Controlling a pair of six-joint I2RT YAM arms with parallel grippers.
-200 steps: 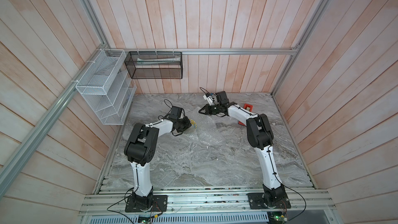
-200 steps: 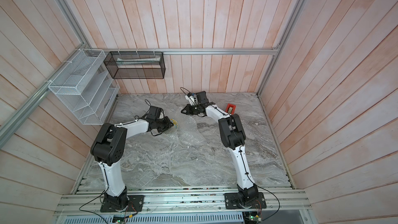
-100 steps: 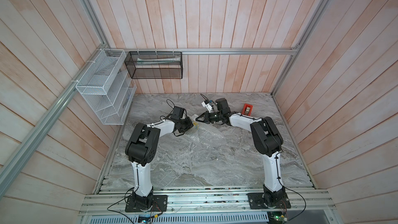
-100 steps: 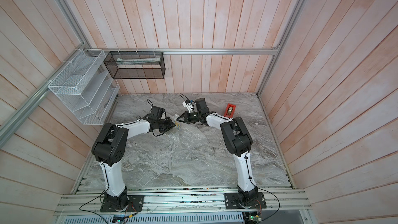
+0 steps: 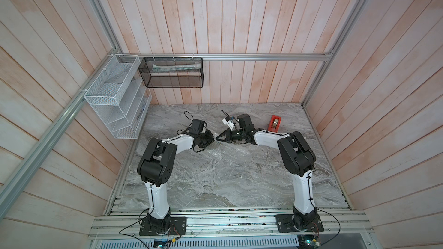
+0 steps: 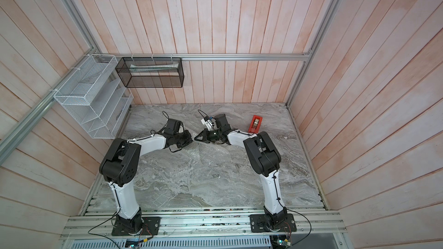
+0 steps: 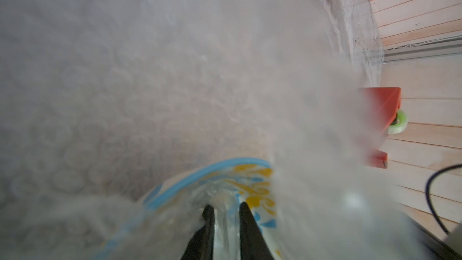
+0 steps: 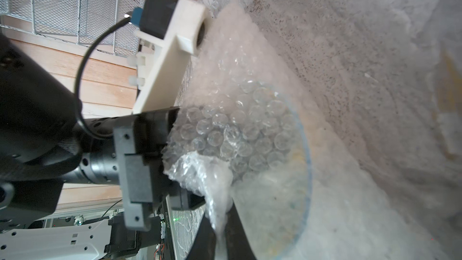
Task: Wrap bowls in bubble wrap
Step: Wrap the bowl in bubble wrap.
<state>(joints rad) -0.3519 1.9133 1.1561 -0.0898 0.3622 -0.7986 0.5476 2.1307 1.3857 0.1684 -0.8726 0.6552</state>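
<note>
The bowl, white with a blue rim and yellow pattern, sits in the far half of the desk, about midway between its left and right edges, where the two grippers meet. The bubble wrap is drawn over its mouth and around its wall, and the rest of the sheet lies flat toward the desk's middle. The left gripper has its jaws closed on the bowl's wall through the wrap. The right gripper, tip to tip with it, pinches a crumpled fold of the wrap between nearly closed jaws just beside the rim. A red tape dispenser stands near the far right corner, apart from both arms.
</note>
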